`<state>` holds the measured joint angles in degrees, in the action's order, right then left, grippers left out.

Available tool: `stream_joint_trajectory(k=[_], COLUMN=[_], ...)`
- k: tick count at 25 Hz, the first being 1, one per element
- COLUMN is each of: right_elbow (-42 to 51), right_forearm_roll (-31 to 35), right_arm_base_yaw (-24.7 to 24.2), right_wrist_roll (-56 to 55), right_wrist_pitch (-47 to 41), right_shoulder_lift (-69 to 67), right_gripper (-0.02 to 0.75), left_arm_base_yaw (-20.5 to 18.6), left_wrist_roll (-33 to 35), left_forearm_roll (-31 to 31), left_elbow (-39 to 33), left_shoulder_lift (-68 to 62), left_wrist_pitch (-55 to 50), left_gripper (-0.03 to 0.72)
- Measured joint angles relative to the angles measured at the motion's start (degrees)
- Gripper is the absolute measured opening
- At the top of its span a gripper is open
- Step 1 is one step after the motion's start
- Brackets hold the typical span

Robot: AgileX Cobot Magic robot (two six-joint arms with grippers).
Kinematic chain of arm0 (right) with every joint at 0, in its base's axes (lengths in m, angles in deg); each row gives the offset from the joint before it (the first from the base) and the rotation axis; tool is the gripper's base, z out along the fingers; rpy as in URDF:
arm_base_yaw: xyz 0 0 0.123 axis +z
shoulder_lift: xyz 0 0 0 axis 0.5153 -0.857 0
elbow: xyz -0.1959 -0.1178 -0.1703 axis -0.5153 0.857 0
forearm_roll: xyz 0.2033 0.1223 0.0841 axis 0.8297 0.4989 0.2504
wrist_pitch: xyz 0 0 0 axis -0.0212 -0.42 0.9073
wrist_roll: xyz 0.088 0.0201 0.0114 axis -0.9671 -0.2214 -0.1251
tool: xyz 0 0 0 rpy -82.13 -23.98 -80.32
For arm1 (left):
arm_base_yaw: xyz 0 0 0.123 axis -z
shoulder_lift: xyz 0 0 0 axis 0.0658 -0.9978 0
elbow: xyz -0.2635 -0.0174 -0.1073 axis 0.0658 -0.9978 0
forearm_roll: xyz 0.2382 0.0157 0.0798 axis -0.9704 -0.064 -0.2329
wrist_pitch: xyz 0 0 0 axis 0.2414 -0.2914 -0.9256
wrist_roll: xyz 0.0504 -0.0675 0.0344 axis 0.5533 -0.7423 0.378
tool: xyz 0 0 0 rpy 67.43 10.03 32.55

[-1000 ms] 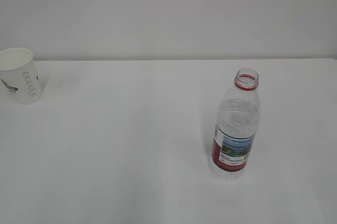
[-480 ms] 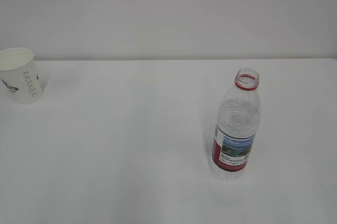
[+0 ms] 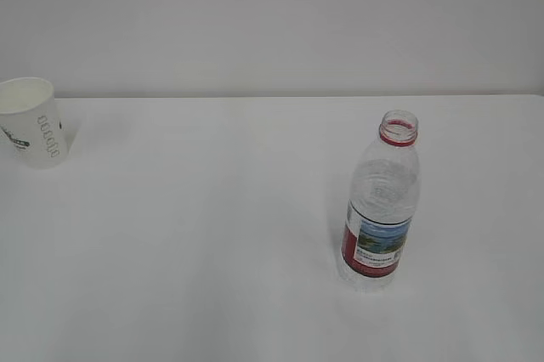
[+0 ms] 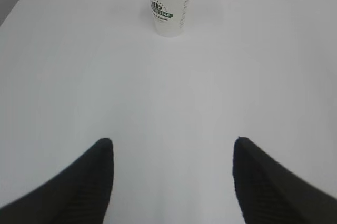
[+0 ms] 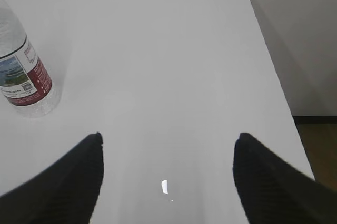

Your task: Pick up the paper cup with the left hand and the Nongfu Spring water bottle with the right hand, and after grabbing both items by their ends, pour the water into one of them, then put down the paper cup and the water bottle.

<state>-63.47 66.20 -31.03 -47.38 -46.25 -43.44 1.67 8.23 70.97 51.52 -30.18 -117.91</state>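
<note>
Exterior view: paper cup (image 3: pixel 32 132) is stood upright at the far left of the white desk (image 3: pixel 212 234); uncapped Nongfu Spring water bottle (image 3: pixel 382 205) is stood upright, near right, well apart from it.

Left wrist view: left hand (image 4: pixel 172 153) is held with jaws wide, empty; cup is seen far ahead.

Right wrist view: right hand (image 5: pixel 168 148) is held with jaws wide, empty; bottle is seen far left.

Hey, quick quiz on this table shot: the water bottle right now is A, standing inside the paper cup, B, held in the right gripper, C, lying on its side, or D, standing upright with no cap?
D: the water bottle stands upright on the table, its red-ringed mouth open and no gripper touching it.
</note>
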Motion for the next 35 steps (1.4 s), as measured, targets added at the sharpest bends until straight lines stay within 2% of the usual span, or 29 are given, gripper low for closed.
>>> stream_joint_trajectory(k=[35], right_elbow=[0.00], right_forearm_roll=[0.00], right_arm_base_yaw=[0.00], right_wrist_roll=[0.00], right_wrist_pitch=[0.00], right_shoulder_lift=[0.00], right_gripper=[0.580], left_arm_base_yaw=[0.00], left_wrist_roll=[0.00], left_forearm_roll=[0.00], left_elbow=[0.00], left_shoulder_lift=[0.00], left_wrist_pitch=[0.00], left_gripper=[0.515])
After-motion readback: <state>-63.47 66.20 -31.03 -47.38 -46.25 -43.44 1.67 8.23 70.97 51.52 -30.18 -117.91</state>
